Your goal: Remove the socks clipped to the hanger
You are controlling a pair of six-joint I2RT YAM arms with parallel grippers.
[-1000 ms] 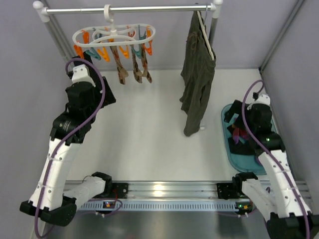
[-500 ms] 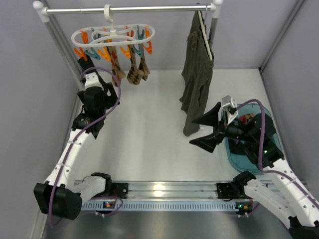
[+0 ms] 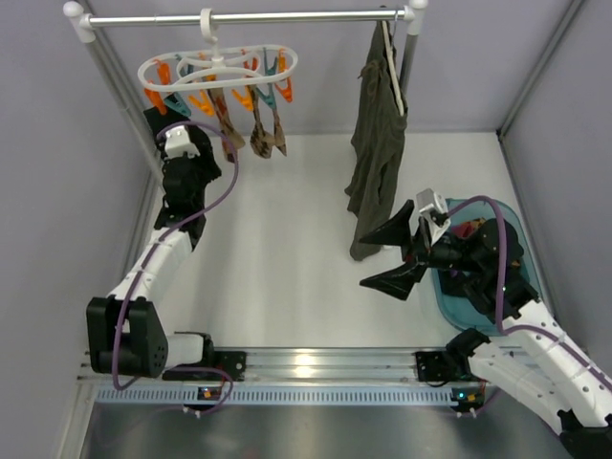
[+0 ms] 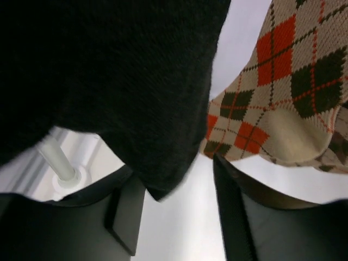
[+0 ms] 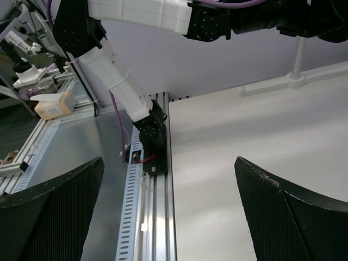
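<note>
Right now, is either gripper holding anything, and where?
Nothing is held. The left gripper is open, the tip of the black sock hanging unpinched between its jaws; the right gripper is open and empty.

hanger (image 3: 218, 69) on rail (image 3: 287, 16), rear-left | socks (image 3: 254, 134) clipped beneath | tray (image 3: 448, 292) right

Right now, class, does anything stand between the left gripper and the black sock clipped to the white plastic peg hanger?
Nothing visible does. In the left wrist view the black knitted sock hangs just ahead, its lower tip at the mouth of the open left gripper. The tan argyle sock hangs beside it, not in front.
</note>
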